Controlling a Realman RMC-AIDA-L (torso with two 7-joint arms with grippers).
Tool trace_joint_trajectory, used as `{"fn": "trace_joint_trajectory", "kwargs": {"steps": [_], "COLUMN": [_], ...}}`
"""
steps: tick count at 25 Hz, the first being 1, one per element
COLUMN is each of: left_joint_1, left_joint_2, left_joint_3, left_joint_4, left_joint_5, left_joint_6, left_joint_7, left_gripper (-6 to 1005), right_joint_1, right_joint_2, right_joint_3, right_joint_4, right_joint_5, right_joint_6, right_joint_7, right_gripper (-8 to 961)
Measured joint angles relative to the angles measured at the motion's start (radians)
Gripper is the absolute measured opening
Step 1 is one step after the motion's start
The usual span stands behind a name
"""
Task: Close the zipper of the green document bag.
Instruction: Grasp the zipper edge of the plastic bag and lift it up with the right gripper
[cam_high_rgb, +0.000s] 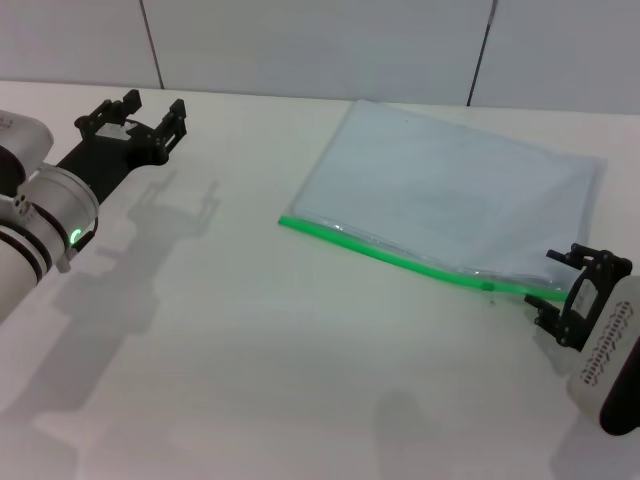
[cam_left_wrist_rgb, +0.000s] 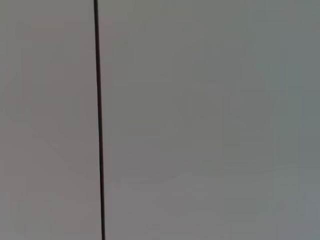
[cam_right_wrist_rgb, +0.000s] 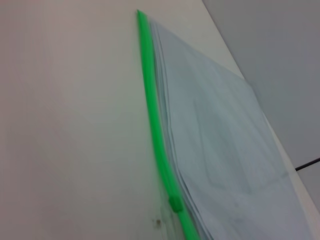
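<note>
The green document bag (cam_high_rgb: 450, 195) lies flat on the white table at the right, a translucent pale pouch. Its zipper (cam_high_rgb: 400, 259), a bright green strip, runs along the near long edge. A small green slider (cam_high_rgb: 488, 287) sits on it close to the right end; in the right wrist view the zipper (cam_right_wrist_rgb: 155, 120) and the slider (cam_right_wrist_rgb: 175, 203) show beside the bag (cam_right_wrist_rgb: 225, 150). My right gripper (cam_high_rgb: 558, 287) stands open at the strip's right end, its fingers either side of it. My left gripper (cam_high_rgb: 145, 110) is open and idle, far off at the back left.
The table (cam_high_rgb: 250, 350) is white, with a pale panelled wall behind it. The left wrist view shows only a wall panel with a dark seam (cam_left_wrist_rgb: 99, 120). No other objects stand on the table.
</note>
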Motion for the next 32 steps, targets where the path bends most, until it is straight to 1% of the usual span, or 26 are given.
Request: {"fn": "trace_joint_trajectory", "kwargs": {"steps": [7,10,19,26,32], "left_joint_1": [0.001,0.001,-0.001,-0.005,-0.007], "left_joint_2": [0.0,0.0,0.0,-0.002,-0.004], "left_joint_3": [0.0,0.0,0.0,0.0,0.0], "left_joint_4": [0.0,0.0,-0.001,-0.001,-0.001], "left_joint_5": [0.0,0.0,0.0,0.0,0.0], "left_joint_6": [-0.001,-0.002,0.002,0.005,0.005], "left_joint_7": [-0.001,-0.001,-0.012,-0.012,-0.012], "left_gripper": [622,622,619,618,614], "right_joint_1": [-0.011,-0.015,-0.01,0.009,0.022], "right_joint_2": [0.0,0.002,0.004,0.007,0.008], "right_joint_3": [0.011,0.012,0.032,0.031,-0.005], "right_joint_4": [-0.006,-0.001,0.025,0.049,0.077], "right_joint_5": [-0.016,-0.054,-0.09,-0.091,-0.092], "right_joint_6": [-0.003,-0.003,0.012,0.06,0.161], "right_joint_7": [-0.004,-0.003,-0.003,-0.001,-0.005], "right_gripper": [572,573,559,522,521]}}
